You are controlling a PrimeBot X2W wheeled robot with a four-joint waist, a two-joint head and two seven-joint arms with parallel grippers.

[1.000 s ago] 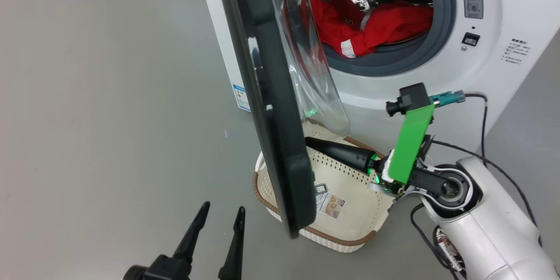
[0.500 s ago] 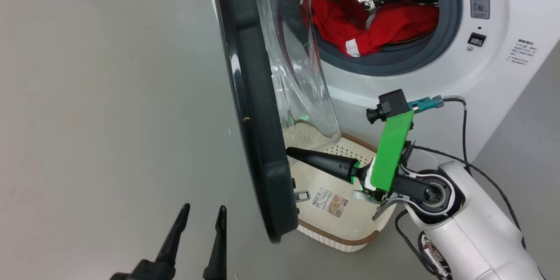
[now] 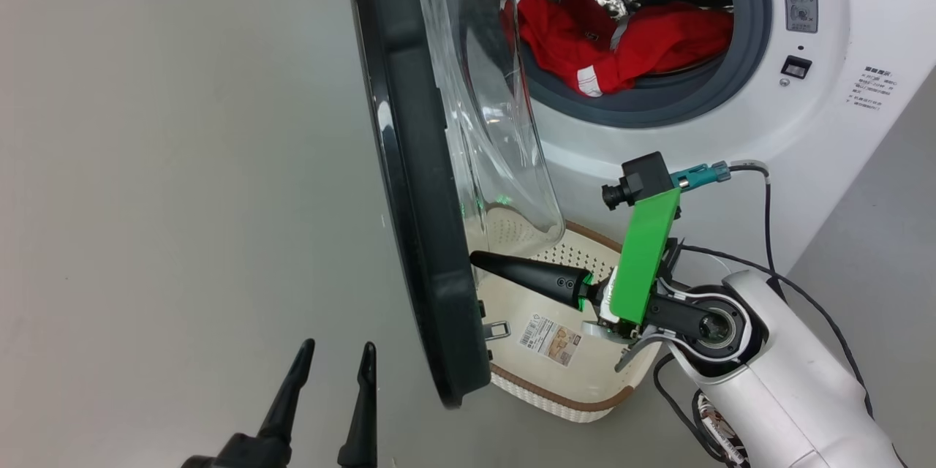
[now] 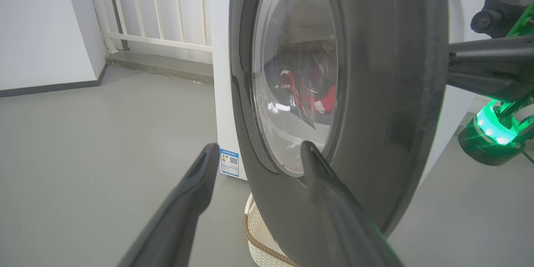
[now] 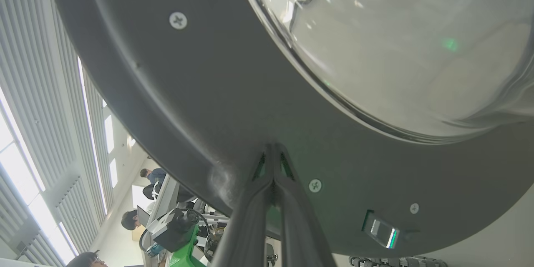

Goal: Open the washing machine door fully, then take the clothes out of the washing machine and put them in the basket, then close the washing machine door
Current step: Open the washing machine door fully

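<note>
The washing machine door (image 3: 417, 197) stands partly open, edge-on, its glass bowl (image 3: 490, 110) facing the drum. Red clothes (image 3: 621, 44) lie in the drum of the white washing machine (image 3: 841, 110). The cream basket (image 3: 570, 395) sits on the floor below the door. My right gripper (image 3: 475, 259) is shut, its tips touching the door's inner black rim (image 5: 208, 91) above the basket. My left gripper (image 3: 336, 355) is open and empty, low on the door's outer side. In the left wrist view my left gripper (image 4: 258, 149) faces the door's window (image 4: 296, 75), and the clothes (image 4: 317, 100) show through it.
Bare grey floor (image 3: 183, 161) spreads to the left of the door. A white railing (image 4: 158, 8) and a wall stand beyond the machine's side. A black cable (image 3: 768, 219) runs from my right wrist. People (image 5: 133, 219) sit at desks beyond the door's edge.
The door has swung a little further open, leftward, with my shut right gripper following against its inner rim. The head camera has shifted slightly. My left gripper stays open.
</note>
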